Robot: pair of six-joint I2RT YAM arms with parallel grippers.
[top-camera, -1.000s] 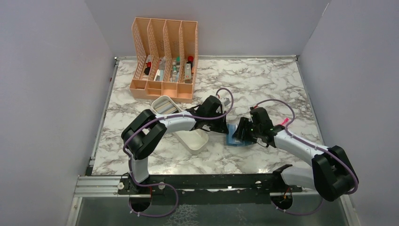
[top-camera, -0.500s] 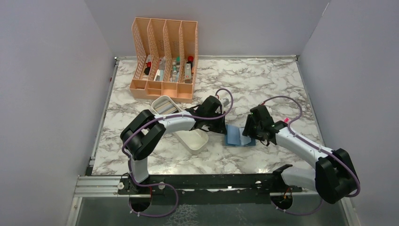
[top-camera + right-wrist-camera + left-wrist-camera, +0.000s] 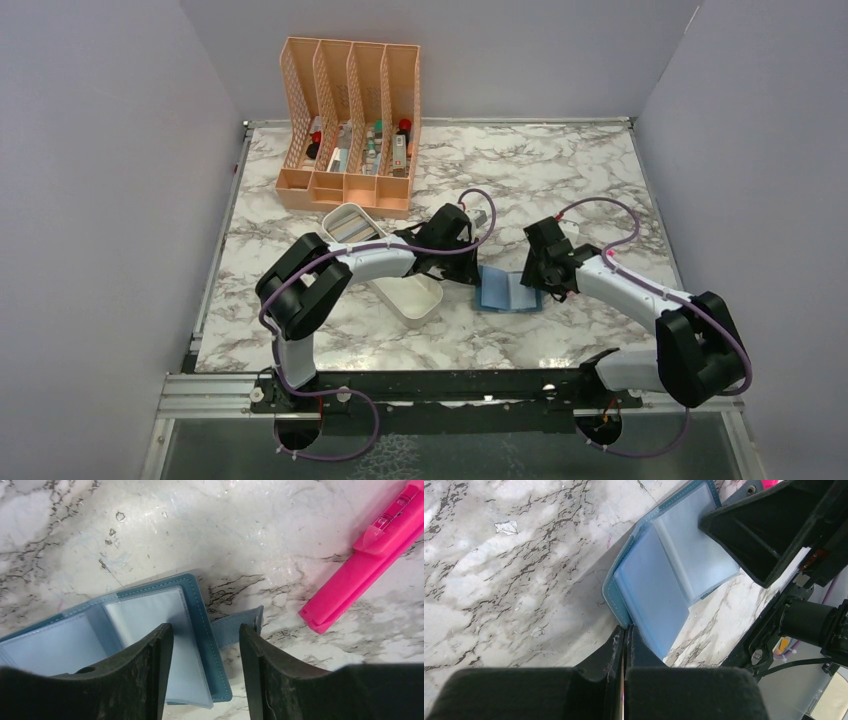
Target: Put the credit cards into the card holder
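Observation:
The teal-blue card holder point(image 3: 505, 291) lies open on the marble, its pale blue sleeves up point(image 3: 664, 575). My left gripper point(image 3: 468, 272) is shut, its tips point(image 3: 625, 631) against the holder's left edge, toward the far corner; I cannot tell whether they pinch the cover. My right gripper point(image 3: 540, 277) is open and straddles the holder's right edge point(image 3: 206, 635), with one finger over a clear sleeve point(image 3: 145, 612) and the other beside the snap strap point(image 3: 237, 625). Pale grey credit cards point(image 3: 350, 226) lie at the far end of a white tray.
The long white tray point(image 3: 410, 300) sits under the left arm. A peach mesh organizer point(image 3: 350, 120) with small bottles stands at the back left. A pink marker point(image 3: 370, 555) lies just right of the card holder point(image 3: 607, 258).
My right gripper has drawn back to the right off the card holder, which now lies spread open and more exposed. The left arm has stayed put.

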